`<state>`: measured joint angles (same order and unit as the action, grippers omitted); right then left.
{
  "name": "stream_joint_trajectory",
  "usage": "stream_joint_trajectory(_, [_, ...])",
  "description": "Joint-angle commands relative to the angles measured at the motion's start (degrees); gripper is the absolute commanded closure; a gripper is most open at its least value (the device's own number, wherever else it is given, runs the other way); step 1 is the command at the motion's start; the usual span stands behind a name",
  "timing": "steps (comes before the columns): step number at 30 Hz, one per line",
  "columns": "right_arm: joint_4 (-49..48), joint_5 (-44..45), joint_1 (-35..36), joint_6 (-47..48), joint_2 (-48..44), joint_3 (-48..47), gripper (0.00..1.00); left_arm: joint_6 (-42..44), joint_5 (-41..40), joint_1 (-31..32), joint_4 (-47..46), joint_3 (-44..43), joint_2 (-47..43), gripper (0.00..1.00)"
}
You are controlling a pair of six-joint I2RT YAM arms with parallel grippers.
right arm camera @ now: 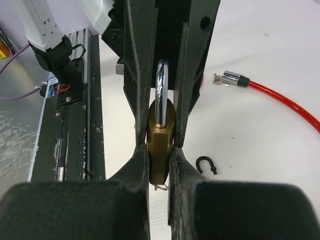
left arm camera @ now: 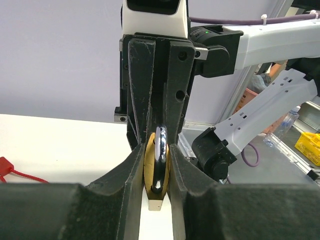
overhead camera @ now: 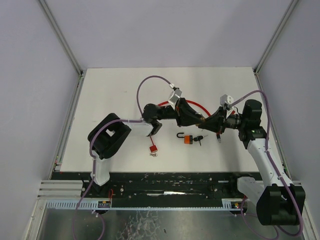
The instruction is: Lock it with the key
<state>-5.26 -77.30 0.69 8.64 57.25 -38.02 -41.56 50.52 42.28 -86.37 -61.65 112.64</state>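
Brass padlock (right arm camera: 161, 127) is clamped by both left gripper (left arm camera: 157, 165) and right gripper (right arm camera: 160, 150). Key (overhead camera: 199, 139) lies on table (overhead camera: 115, 100); locking apparently remains.

Your left pincer (left arm camera: 156, 167) holds the brass lock (left arm camera: 149, 162) edge-on between its two fingers, with the silver shackle (left arm camera: 160, 150) on the near side. The right pincer (left arm camera: 157, 131) reaches in from the far side, its fingers close against both sides of the lock. At the left, a red tag (left arm camera: 5, 165) and its cord lie on the white table (left arm camera: 75, 145). A yellow crate (left arm camera: 310, 147) sits far right.
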Motion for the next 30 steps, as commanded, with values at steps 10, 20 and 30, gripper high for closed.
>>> stream_joint_trajectory(10, [-7.6, -7.2, -1.6, -10.1, -2.1, -3.8, 1.00, -7.4, -3.9, 0.0, -5.9, -3.3, -0.7, 0.58])
stream_joint_trajectory(20, [-8.7, -7.3, -3.2, -12.5, -2.3, -4.5, 1.00, -3.2, -1.3, -0.8, -5.9, -1.8, -2.0, 0.48])
stream_joint_trajectory(30, [-9.3, -7.2, -3.4, -12.7, -1.7, -4.1, 1.00, -3.0, -1.1, 0.7, -5.9, -2.5, -1.8, 0.63])
